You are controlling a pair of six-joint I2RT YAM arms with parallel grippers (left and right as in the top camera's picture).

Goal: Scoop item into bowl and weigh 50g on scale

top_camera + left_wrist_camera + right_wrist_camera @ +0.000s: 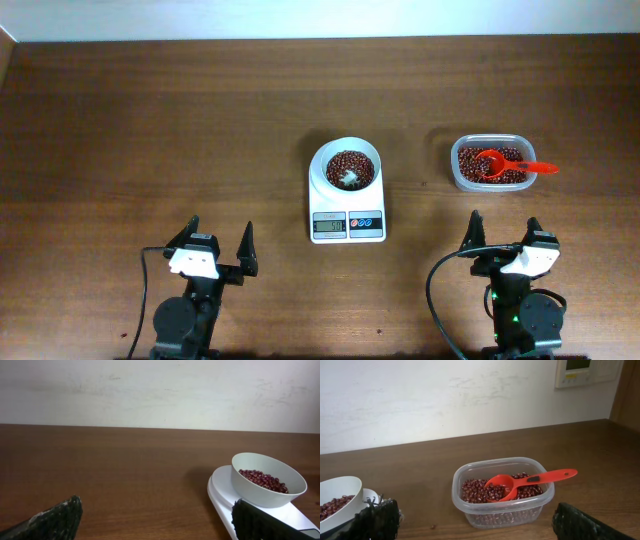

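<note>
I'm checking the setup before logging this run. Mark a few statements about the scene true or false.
1. The bowl sits on the scale. True.
2. The scoop lies in the bowl. False: it rests in the tub.
3. The left gripper and right gripper are open, holding nothing. True.
4. The bowl is empty. False: it holds beans.
</note>
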